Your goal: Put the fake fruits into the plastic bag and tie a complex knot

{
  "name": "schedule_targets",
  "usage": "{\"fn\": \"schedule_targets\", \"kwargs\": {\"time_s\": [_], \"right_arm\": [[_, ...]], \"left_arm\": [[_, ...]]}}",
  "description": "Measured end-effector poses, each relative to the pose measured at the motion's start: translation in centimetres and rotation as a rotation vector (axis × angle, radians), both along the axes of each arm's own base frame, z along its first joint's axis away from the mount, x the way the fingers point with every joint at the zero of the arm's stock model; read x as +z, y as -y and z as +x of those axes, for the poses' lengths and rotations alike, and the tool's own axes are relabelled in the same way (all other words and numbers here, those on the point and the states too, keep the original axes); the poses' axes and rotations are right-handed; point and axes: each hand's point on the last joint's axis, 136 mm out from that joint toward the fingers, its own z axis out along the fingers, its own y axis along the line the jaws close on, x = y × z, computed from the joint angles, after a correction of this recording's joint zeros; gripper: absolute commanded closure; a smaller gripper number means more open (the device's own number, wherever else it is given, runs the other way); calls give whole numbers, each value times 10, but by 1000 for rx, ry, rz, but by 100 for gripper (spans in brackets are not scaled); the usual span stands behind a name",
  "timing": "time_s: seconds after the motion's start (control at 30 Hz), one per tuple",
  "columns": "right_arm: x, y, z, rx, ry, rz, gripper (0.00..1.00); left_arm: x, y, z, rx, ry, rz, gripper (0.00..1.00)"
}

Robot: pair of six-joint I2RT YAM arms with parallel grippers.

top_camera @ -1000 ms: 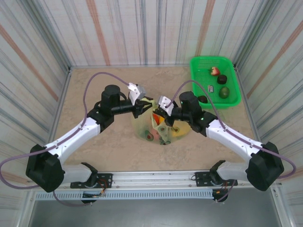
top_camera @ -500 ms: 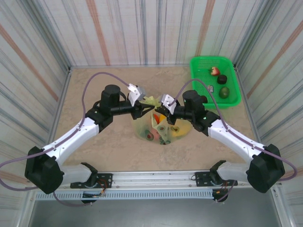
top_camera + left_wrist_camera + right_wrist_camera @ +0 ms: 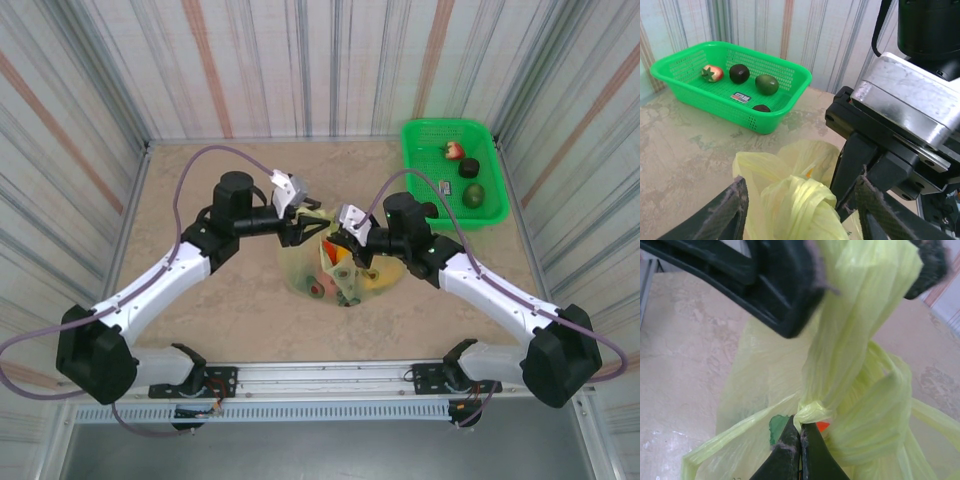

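Right claw (image 3: 800, 442) clenched on twisted handle (image 3: 840, 340) of plastic bag (image 3: 300, 264), pinching its base. From there, strand rising into left claw (image 3: 802, 200) (spread wide, gripping nothing). Bag on desk (image 3: 230, 300), between arms. Left claw nearer strand's upper end.

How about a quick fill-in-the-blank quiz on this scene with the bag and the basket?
1. The mesh basket is coloured ____.
2. It holds ____ fake fruits.
3. The right gripper is ____ on a twisted strand of the plastic bag.
4. The left gripper is ____, with one finger on either side of the bag's bunched plastic.
Missing words: green; four; shut; open.
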Motion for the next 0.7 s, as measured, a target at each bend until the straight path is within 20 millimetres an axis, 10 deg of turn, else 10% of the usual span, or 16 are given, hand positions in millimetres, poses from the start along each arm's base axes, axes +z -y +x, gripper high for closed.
{"fn": "schedule_targets", "kwargs": {"time_s": [0.47,0.7], "right_arm": [[-7,0,-3,15,-8,-36,100],[-5,2,-3,10,-13,-49,70]], "left_arm": [[-4,6,2,-38,20,13,99],[-6,9,-6,-57,53,15,100]]}}
